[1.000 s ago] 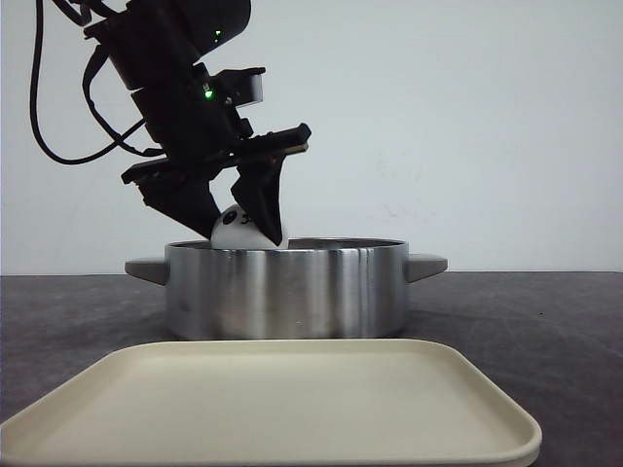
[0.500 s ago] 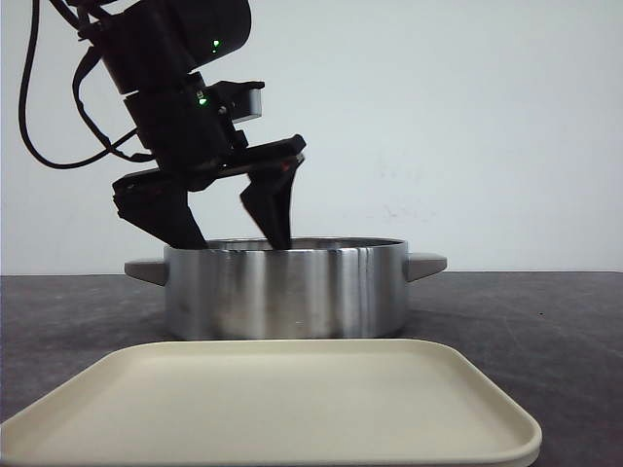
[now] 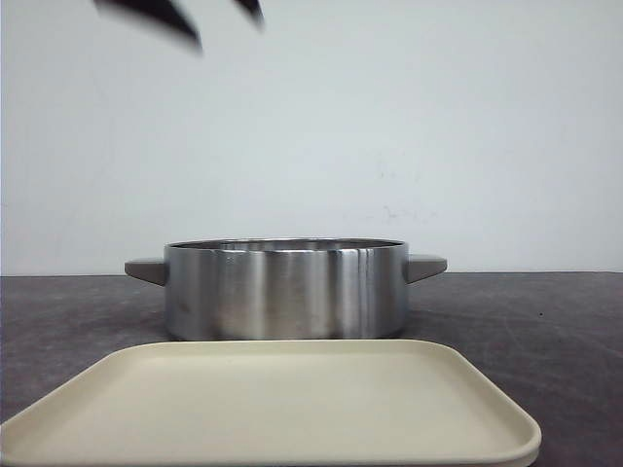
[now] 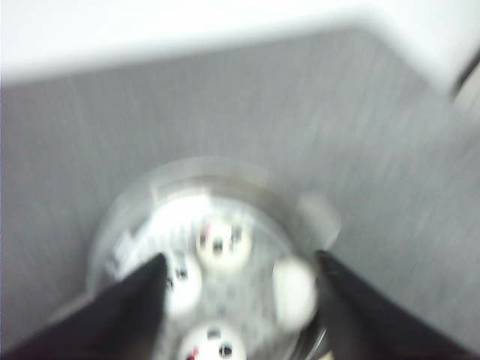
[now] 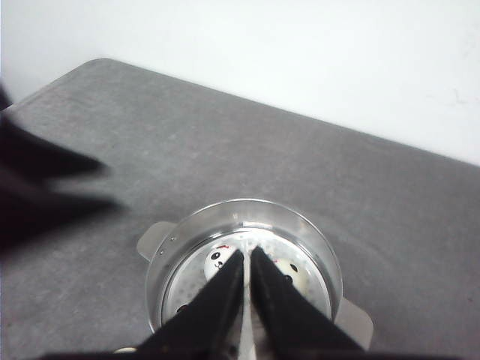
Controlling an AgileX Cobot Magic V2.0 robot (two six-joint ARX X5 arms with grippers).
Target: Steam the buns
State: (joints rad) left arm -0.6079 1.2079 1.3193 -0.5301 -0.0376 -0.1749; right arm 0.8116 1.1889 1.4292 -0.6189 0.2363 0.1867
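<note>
Four white panda-faced buns lie inside the steel pot point(image 3: 282, 292). The blurred left wrist view shows them: one point(image 4: 223, 244), a second point(image 4: 184, 281), a third point(image 4: 294, 291) and a fourth point(image 4: 214, 346). My left gripper point(image 4: 240, 259) is open and empty, high above the pot point(image 4: 105, 240). Only its blurred fingertips point(image 3: 190, 34) show at the top of the front view. My right gripper point(image 5: 247, 252) is shut and empty, high over the pot point(image 5: 240, 202). Two buns show beside its fingers, one point(image 5: 216, 259) on one side and one point(image 5: 292, 276) on the other. The front view hides the buns behind the pot wall.
A cream plastic tray point(image 3: 292, 399) lies on the dark grey table point(image 3: 545, 311) just in front of the pot. The pot has a handle on each side point(image 3: 426, 267). A white wall stands behind. The blurred left arm point(image 5: 37, 187) crosses one edge of the right wrist view.
My left gripper let go of a bun inside the pot, opened wide, and rose fast almost out of the front view. The pot and tray have not moved.
</note>
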